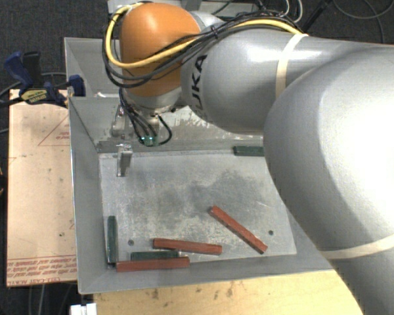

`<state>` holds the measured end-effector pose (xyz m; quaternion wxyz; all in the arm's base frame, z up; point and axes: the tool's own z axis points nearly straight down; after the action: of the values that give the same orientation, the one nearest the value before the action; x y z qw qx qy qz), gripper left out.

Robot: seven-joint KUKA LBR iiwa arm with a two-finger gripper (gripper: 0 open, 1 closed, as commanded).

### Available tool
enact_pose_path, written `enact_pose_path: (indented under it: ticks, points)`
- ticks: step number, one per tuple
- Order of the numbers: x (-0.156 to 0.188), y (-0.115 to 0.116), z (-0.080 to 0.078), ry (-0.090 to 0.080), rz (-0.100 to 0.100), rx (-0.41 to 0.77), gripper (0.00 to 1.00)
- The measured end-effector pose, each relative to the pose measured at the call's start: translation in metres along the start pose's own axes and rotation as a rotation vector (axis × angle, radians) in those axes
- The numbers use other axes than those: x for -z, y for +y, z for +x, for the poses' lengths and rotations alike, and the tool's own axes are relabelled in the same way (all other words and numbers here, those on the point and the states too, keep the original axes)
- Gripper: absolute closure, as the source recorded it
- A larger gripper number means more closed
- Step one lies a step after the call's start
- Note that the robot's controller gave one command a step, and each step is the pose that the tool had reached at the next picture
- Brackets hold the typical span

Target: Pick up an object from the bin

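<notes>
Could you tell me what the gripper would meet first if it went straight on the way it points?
Likely just the bare bin floor near the far left corner; the gripper points down there with nothing loose seen beneath it, though depth is hard to judge.

Your arm hides the right edge of the bin; the far-edge green bar sits partly behind it.
</notes>
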<state>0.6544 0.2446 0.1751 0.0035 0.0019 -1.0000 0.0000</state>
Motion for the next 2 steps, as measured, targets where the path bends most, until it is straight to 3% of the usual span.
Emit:
enact_pose_path:
  ticks: [1, 2]
  points:
    - [0.006, -0.001, -0.002, -0.008, -0.002, -0.003, 0.00]
    - [0.001, -0.014, -0.001, -0.007, -0.002, -0.190, 0.00]
